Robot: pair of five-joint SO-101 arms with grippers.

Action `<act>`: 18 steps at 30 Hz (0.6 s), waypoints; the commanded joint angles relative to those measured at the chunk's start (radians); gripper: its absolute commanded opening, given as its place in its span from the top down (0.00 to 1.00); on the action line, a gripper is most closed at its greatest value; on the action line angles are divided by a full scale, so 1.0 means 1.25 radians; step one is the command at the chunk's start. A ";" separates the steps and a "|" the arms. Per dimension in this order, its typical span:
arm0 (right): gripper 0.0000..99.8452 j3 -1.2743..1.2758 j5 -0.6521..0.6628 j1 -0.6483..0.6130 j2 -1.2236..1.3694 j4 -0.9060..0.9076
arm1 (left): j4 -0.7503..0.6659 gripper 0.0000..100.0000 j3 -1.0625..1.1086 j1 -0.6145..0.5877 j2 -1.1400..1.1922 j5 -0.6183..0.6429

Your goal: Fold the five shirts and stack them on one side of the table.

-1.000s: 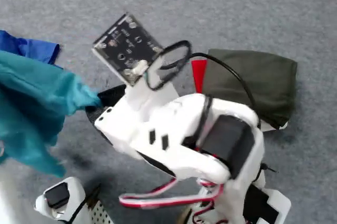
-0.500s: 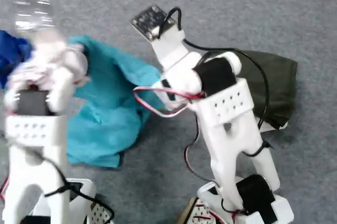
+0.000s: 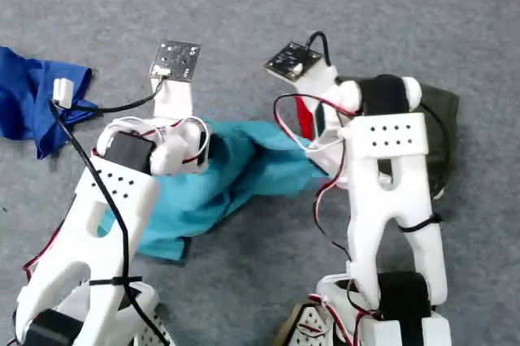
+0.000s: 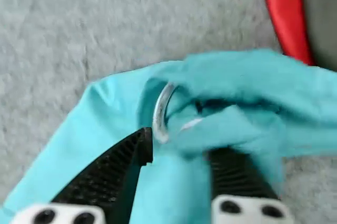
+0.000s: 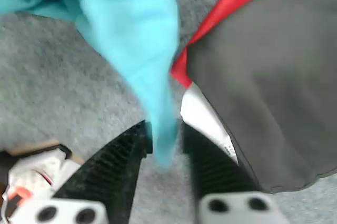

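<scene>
Loosely holding a crumpled teal fabric shirt [image 3: 236, 177] in the left gripper [image 4: 181, 150], jaws opening around a fold. Its other end loosely in the right gripper [image 5: 164, 133], just beside the folded dark olive shirt [image 3: 435, 118]. Far off from that olive shirt, beyond the teal one, a crumpled blue shirt [image 3: 28, 98].

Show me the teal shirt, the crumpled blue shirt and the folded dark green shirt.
teal shirt [image 3: 244, 174]: high view, middle.
crumpled blue shirt [image 3: 28, 101]: high view, centre.
folded dark green shirt [image 3: 443, 135]: high view, right edge.

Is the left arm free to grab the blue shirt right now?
Probably not: the left gripper is opening around the teal shirt, which the right gripper also has between its jaws. The blue shirt lies uncovered nearby, so letting go first should do.
</scene>
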 commanded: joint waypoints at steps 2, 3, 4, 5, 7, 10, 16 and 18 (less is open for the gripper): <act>0.74 -0.074 0.042 -0.007 -0.029 0.010 | 0.114 0.78 -0.233 -0.131 -0.001 0.020; 0.74 -0.091 0.041 -0.015 -0.028 0.010 | 0.146 0.78 -0.286 -0.164 -0.001 0.020; 0.74 -0.109 0.041 -0.030 -0.028 0.010 | 0.183 0.78 -0.335 -0.196 -0.001 0.018; 0.74 -0.125 0.041 -0.047 -0.028 0.011 | 0.218 0.78 -0.385 -0.230 -0.001 0.018; 0.74 -0.143 0.041 -0.100 -0.028 0.011 | 0.300 0.78 -0.475 -0.308 -0.001 0.016; 0.74 -0.144 0.041 -0.217 -0.028 0.011 | 0.410 0.78 -0.563 -0.463 -0.001 -0.028; 0.74 -0.142 0.041 -0.446 -0.019 0.009 | 0.437 0.78 -0.479 -0.873 0.001 -0.144; 0.74 -0.114 0.038 -0.508 0.002 -0.021 | 0.398 0.78 -0.388 -0.944 0.001 -0.193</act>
